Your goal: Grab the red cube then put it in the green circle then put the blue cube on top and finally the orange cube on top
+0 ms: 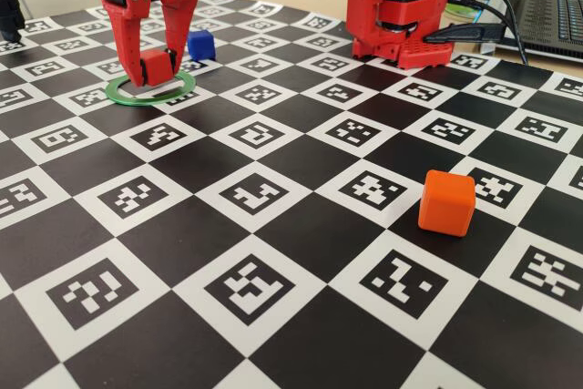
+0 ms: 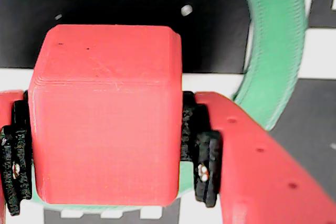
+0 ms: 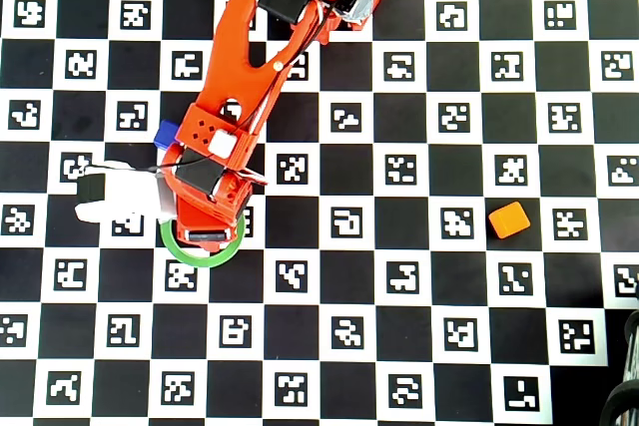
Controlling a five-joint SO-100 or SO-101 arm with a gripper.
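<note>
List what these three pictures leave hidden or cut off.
- Red cube: unseen in overhead view, arm covers it.
- Green circle: mostly under the gripper overhead; cut by wrist view's edge.
- Blue cube: mostly hidden by arm overhead.
- Whether red cube touches the board: unclear.

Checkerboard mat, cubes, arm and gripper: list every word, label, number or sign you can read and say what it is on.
No readable words, brands or numbers in any view.
Checkerboard mat: white squares carry black coded block markers, not letters or digits.
Red cube, blue cube, orange cube, green circle: unmarked.
Gripper: unmarked.
Laptop: keys too small to read.
</note>
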